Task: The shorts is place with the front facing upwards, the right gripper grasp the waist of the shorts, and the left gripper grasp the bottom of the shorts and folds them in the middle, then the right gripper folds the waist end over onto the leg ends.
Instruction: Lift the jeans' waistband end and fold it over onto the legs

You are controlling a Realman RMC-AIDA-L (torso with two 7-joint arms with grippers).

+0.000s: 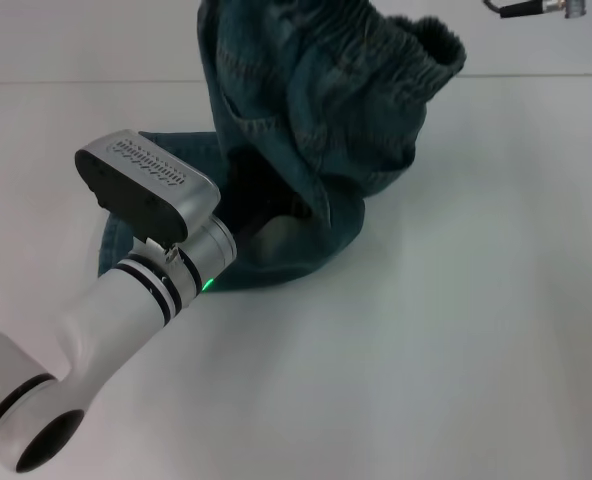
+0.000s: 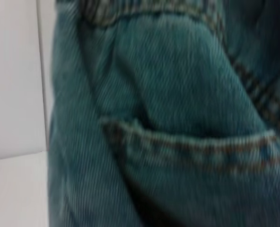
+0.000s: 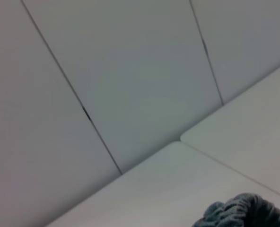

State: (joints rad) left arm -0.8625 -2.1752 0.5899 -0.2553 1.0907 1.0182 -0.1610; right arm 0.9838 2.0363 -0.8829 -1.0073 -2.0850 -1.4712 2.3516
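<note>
While the shorts [image 1: 316, 130] are lifted at the waist [image 1: 431, 50], the left gripper [image 1: 266, 235] is buried beneath; its grip cannot be told; hems should be pinned flat.

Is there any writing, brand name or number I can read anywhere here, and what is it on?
None can be read.
The shorts show only stitching and a pocket seam, no tag or print.
The grey housing on the left arm, low beside the shorts, carries a row of small raised marks, too small to read as text.
A green light glows on that wrist; it is a lamp, not a sign.
The white table is unmarked.
</note>
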